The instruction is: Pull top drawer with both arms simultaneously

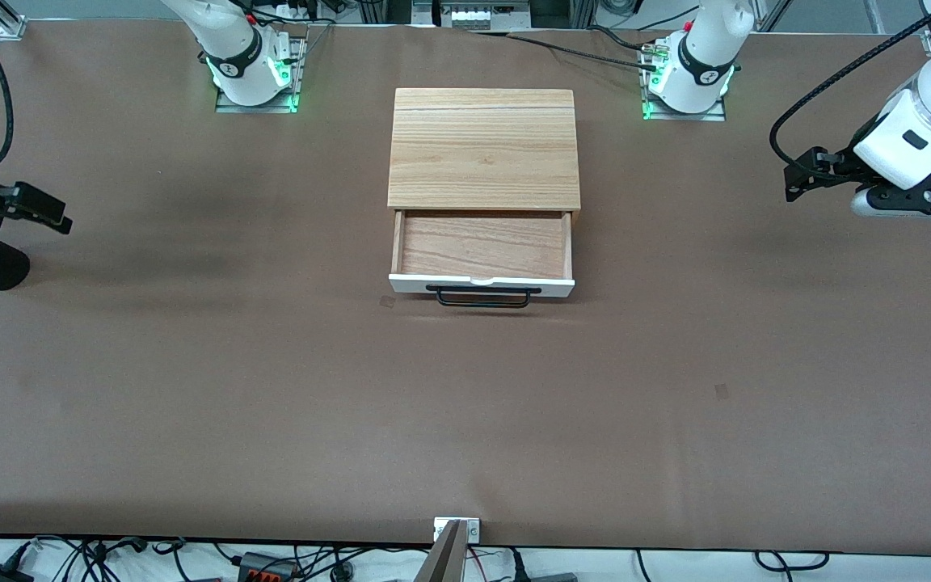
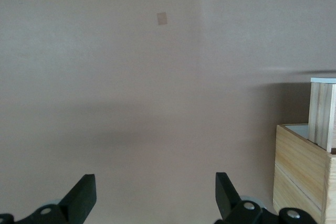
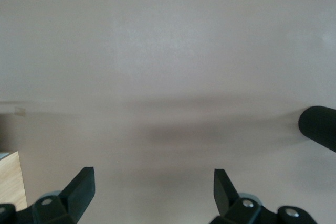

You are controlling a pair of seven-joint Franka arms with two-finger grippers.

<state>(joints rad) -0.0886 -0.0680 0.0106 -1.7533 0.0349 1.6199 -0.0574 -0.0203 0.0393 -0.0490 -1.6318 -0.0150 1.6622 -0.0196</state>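
We see the top drawer already slid open at frame centre, its handle running crosswise, midway between our left pincer and right pincer, both spread apart and empty at the surface's ends

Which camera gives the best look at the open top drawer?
The front view: the top drawer shows whole, pulled out, wood inside, black handle. The left wrist view catches only its side edge; the right wrist view shows just a corner of the cabinet.

The top drawer, white-fronted with a black bar handle, stands pulled open, reddish-brown wood interior showing.
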